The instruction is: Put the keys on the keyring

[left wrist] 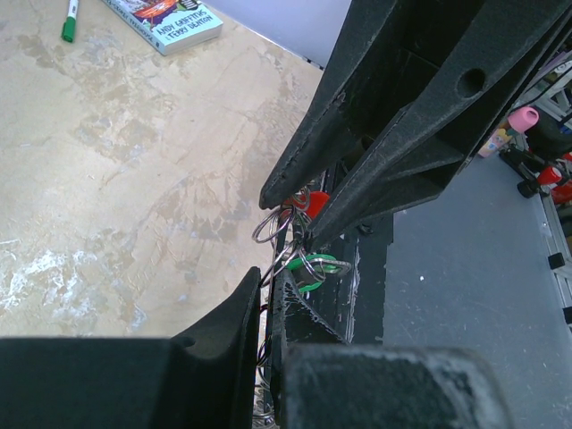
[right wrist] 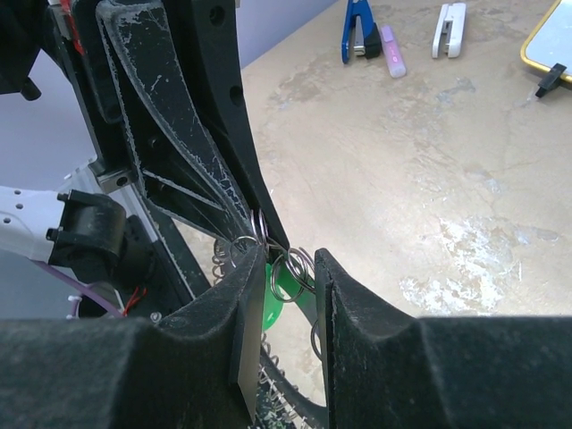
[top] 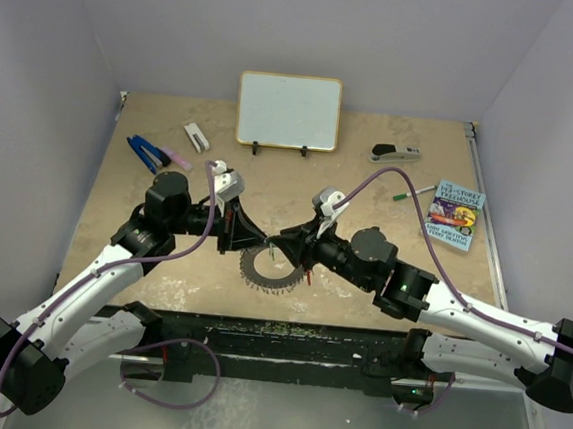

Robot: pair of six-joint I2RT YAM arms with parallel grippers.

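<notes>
Only a sliver of the red key (left wrist: 315,202) shows between the fingers of the right gripper (right wrist: 290,268). The green key (right wrist: 284,290) is half covered, and whether the jaws pinch it is unclear. The left gripper (top: 249,233) hides part of the keyring (top: 259,274). The book (left wrist: 170,20) is cropped.

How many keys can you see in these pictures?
2. The red-headed key is at the right tool's tips; the green-headed key hangs just below, by the keyring. Others may be hidden.
</notes>
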